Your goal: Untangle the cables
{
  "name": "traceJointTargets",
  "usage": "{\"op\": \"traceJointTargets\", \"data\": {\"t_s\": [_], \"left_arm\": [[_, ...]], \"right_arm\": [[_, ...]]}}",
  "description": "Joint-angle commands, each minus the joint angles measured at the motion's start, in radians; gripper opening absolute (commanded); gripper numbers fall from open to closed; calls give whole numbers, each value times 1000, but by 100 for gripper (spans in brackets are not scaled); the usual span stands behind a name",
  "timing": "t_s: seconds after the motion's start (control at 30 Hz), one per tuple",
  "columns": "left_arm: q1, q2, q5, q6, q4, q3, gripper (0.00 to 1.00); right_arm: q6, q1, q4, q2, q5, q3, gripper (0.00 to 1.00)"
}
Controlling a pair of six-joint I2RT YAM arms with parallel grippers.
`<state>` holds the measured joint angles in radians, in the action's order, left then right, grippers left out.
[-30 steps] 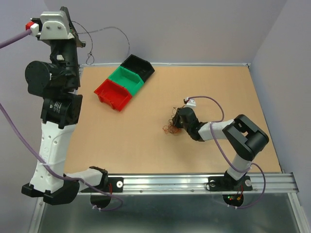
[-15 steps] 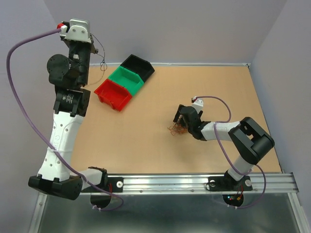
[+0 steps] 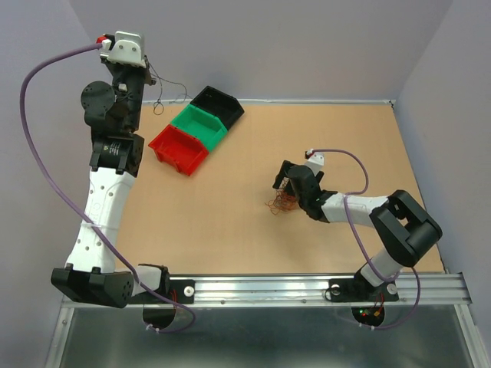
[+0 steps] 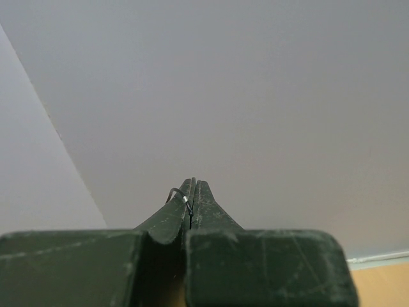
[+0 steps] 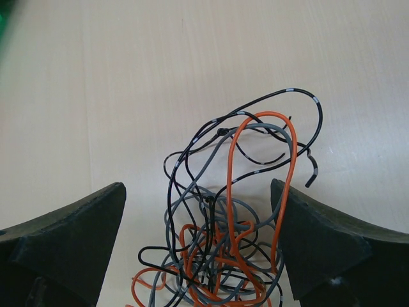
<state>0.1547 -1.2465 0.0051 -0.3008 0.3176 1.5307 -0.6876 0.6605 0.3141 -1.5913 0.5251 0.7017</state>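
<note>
The cables lie as a small curly tangle [image 3: 279, 203] of orange, black and grey wires on the table; the right wrist view shows the tangle [image 5: 220, 249] close up. My right gripper [image 3: 285, 185] is low over it and open; its two fingers [image 5: 67, 236] flank the wires without pinching them, the gripper [image 5: 198, 188] straddling the heap. High at the far left, my left gripper [image 3: 147, 75] is shut on one thin dark wire [image 3: 163, 98] that dangles over the table's back edge. In the left wrist view the jaws of the left gripper [image 4: 193, 183] pinch that wire [image 4: 184, 201].
Three small bins stand in a diagonal row at the back left: red [image 3: 178, 148], green [image 3: 199, 125], black [image 3: 217, 103]. The tan table [image 3: 230, 222] has walls behind and to the sides. A metal rail [image 3: 307, 287] runs along the near edge.
The right gripper has opened and let go of the tangle, which now rests between its fingers. The left arm swung right and lower, still pinching the dark wire, which now hangs closer to the bins.
</note>
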Motion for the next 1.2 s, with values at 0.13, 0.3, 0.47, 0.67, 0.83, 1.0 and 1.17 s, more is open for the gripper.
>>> {"op": "traceJointTargets", "data": {"t_s": [0.13,0.3,0.47,0.67,0.83,1.0,1.17], "left_arm": [[-4,-8,49,20,63,-1,0],[-12,-11,52,8,78,-62,0],[-21,-10,65,5,83,-101,0],[-27,-14,78,9,80,-116,0],[-29,-33,72,8,83,-106,0],[-35,-68,46,-23,115,-150,0],[-93,-123,73,-15,136,-167,0]], "right_arm": [[10,1,19,40,35,1,100],[14,1,28,51,29,-8,100],[20,1,37,56,16,-11,100],[25,1,51,67,4,-21,100],[26,1,51,70,1,-21,100],[34,1,66,93,-11,-36,100],[40,1,83,108,-22,-47,100]]}}
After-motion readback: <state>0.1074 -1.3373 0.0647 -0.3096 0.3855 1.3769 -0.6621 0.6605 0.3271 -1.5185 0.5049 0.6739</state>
